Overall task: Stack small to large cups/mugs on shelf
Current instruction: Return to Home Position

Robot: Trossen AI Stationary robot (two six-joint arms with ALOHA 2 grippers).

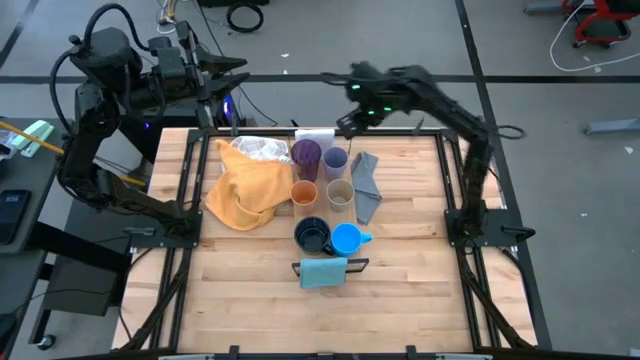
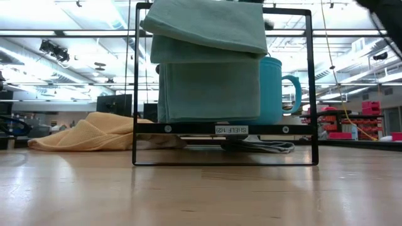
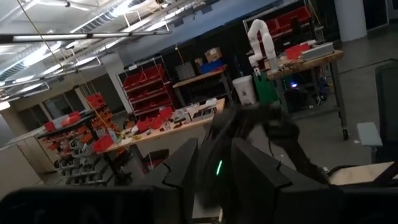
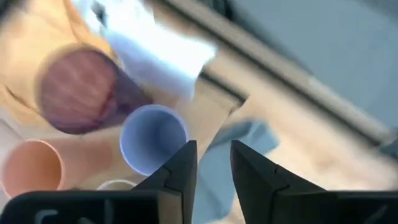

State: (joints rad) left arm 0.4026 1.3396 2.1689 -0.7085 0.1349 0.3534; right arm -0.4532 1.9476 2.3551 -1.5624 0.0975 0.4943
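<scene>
The right gripper (image 4: 213, 148) hangs with its fingers a little apart and nothing between them. It is at the 12 o'clock end of the shelf (image 1: 323, 213), to the right of the white piece (image 1: 313, 135).

Nearest to it stands the lavender cup (image 1: 335, 158), with the dark purple tumbler (image 1: 306, 155) at its 9 o'clock. Toward 6 o'clock come the orange cup (image 1: 304, 192) and beige cup (image 1: 340, 193), then the navy mug (image 1: 312, 236) and bright blue mug (image 1: 346, 239).

All six stand side by side in pairs on the plank, and none is on the bare tabletop (image 1: 410, 300). To my eye the work isn't done yet. I can't vouch for the size order.

A yellow cloth (image 1: 245, 190) is heaped at 9 o'clock of the row, and a grey cloth (image 1: 366, 185) lies at 3 o'clock. A light-blue cloth (image 1: 322, 270) drapes the 6 o'clock end.

The left gripper (image 1: 228, 70) waits off the table's 10 o'clock corner. Around it is a workshop with a concrete floor, loose cables, strip lights and benches with red bins (image 3: 146, 81).
</scene>
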